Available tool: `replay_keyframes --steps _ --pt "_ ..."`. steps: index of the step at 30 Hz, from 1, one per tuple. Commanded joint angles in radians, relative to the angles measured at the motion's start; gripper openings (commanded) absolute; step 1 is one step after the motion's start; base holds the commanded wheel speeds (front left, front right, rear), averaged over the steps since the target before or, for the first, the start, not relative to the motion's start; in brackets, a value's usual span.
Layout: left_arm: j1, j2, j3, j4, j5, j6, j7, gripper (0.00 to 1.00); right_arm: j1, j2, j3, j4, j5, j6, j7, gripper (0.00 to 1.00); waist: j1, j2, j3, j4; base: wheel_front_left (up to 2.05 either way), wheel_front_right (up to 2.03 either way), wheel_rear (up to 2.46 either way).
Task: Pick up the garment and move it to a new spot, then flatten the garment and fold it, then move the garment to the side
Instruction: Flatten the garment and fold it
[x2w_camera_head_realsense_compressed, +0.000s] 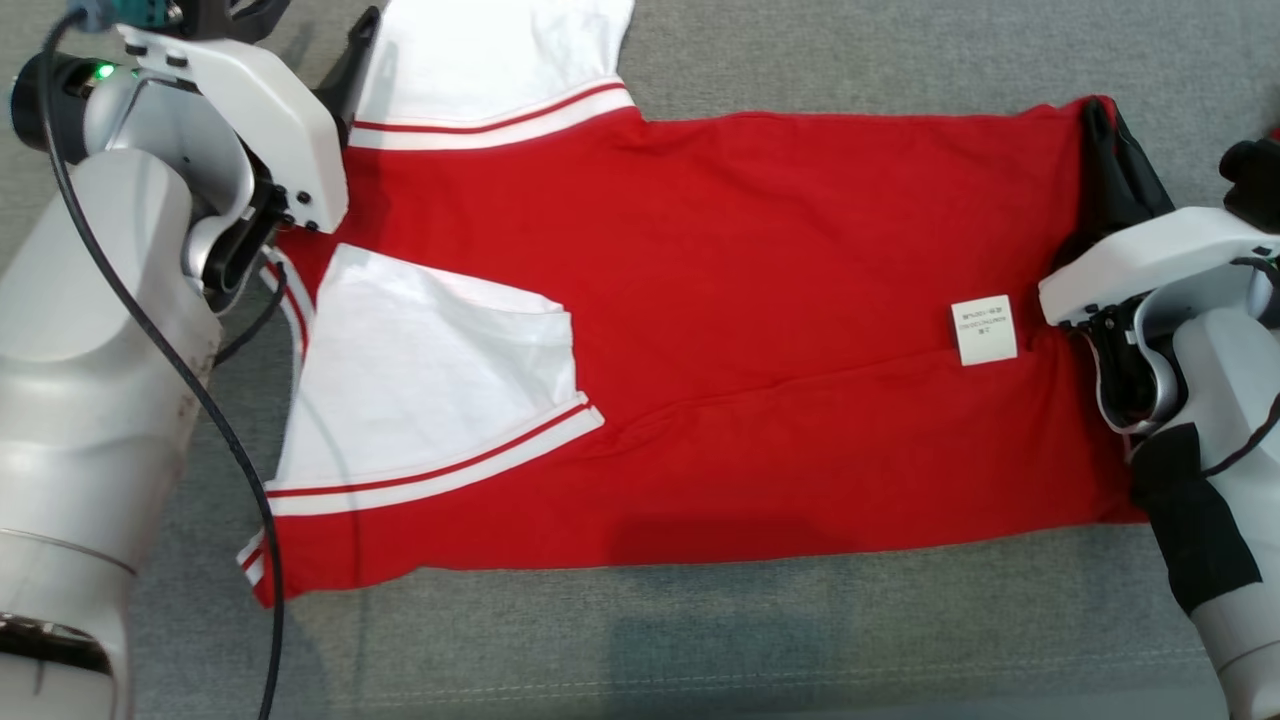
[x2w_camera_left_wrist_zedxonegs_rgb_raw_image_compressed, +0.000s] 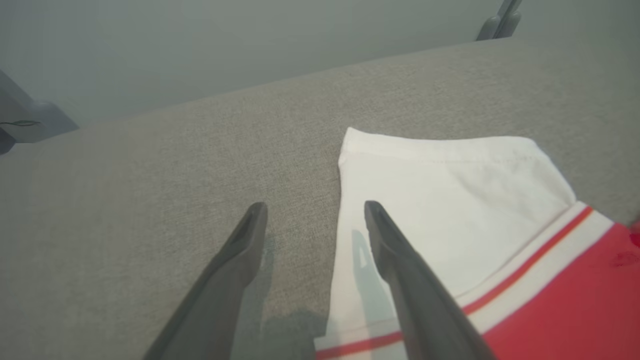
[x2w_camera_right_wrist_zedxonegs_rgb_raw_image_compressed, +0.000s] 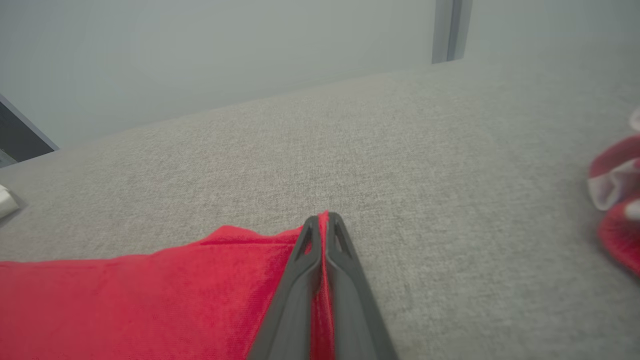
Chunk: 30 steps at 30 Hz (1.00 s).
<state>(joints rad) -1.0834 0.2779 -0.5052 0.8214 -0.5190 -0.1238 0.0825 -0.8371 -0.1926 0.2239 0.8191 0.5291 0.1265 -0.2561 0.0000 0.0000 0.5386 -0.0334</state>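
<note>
We fold the red shirt (x2w_camera_head_realsense_compressed: 750, 300).
Our right tool (x2w_camera_right_wrist_zedxonegs_rgb_raw_image_compressed: 325, 217) pinches its corner (x2w_camera_right_wrist_zedxonegs_rgb_raw_image_compressed: 280, 237); our wide left tool (x2w_camera_left_wrist_zedxonegs_rgb_raw_image_compressed: 316, 207) should grab the sleeve (x2w_camera_left_wrist_zedxonegs_rgb_raw_image_compressed: 450, 200).

Head overhead — wrists low, sharing garment (x2w_camera_head_realsense_compressed: 750, 300).

Print on the garment (x2w_camera_head_realsense_compressed: 760, 330) label (x2w_camera_head_realsense_compressed: 985, 330) is too small to read.

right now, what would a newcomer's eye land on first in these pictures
The big red-and-white garment, spread nearly flat across the grey surface in the middle of the head view. At its right end the right tool is shut on a corner of it, while the left tool stands open astride the edge of the far white sleeve.
</note>
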Motion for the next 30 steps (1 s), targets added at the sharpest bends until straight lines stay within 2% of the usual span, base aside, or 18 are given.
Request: replay_keyframes --steps 1,6,15,25,29,30 --pt "-0.052 0.066 -0.021 -0.024 -0.049 -0.007 0.042 1.00 0.020 0.032 0.032 -0.008 0.019 0.004 -0.006 0.00 0.0000 0.0000 0.019 -0.020 0.00 0.00 0.00" --pt "-0.121 0.123 -0.117 -0.045 -0.135 -0.007 0.119 1.00 0.006 0.051 0.052 -0.015 0.031 0.004 -0.006 0.00 0.0000 0.0000 0.038 -0.044 0.00 0.00 0.00" --pt "-0.227 0.174 -0.199 -0.039 -0.230 -0.007 0.178 1.00 -0.013 0.078 0.086 -0.033 0.049 0.004 -0.006 0.00 0.0000 0.0000 0.072 -0.096 0.00 0.00 0.00" --pt "-0.272 0.216 -0.250 -0.006 -0.279 -0.007 0.184 1.00 -0.031 0.104 0.112 -0.055 0.067 0.004 -0.006 0.00 0.0000 0.0000 0.110 -0.150 0.00 0.00 0.00" --pt "-0.279 0.216 -0.251 0.012 -0.311 -0.007 0.168 1.00 -0.033 0.112 0.123 -0.064 0.070 0.004 -0.006 0.00 0.0000 0.0000 0.120 -0.166 0.00 0.00 0.00" --pt "-0.281 0.217 -0.255 0.013 -0.315 -0.007 0.166 0.97 -0.033 0.114 0.124 -0.065 0.071 0.004 -0.006 0.00 0.0000 0.0000 0.122 -0.167 0.00 0.00 0.00"
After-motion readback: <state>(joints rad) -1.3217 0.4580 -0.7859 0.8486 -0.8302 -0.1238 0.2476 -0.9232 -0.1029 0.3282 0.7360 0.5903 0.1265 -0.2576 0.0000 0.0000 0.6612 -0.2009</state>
